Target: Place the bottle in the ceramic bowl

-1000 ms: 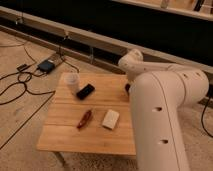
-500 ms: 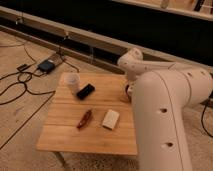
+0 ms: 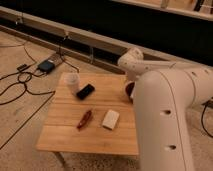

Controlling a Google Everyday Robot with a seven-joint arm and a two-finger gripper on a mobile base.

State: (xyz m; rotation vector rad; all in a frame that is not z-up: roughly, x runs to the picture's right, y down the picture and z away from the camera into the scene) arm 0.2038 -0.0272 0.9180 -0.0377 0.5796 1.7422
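Note:
The ceramic bowl (image 3: 128, 91) is a dark maroon shape at the right edge of the wooden table (image 3: 90, 140). Only its left part shows. The rest is covered by my bulky white arm (image 3: 165, 110), which rises from the lower right and bends over at an elbow (image 3: 132, 61). My gripper (image 3: 131, 83) hangs below that bend, right over the bowl, and is almost wholly masked by the arm. The bottle is hidden from view.
On the table are a pale cup (image 3: 72, 82) at the back left, a black oblong object (image 3: 85, 91) beside it, a red-brown item (image 3: 84, 119) and a flat white block (image 3: 110, 119) nearer the front. Cables and a dark box (image 3: 46, 66) lie on the floor to the left.

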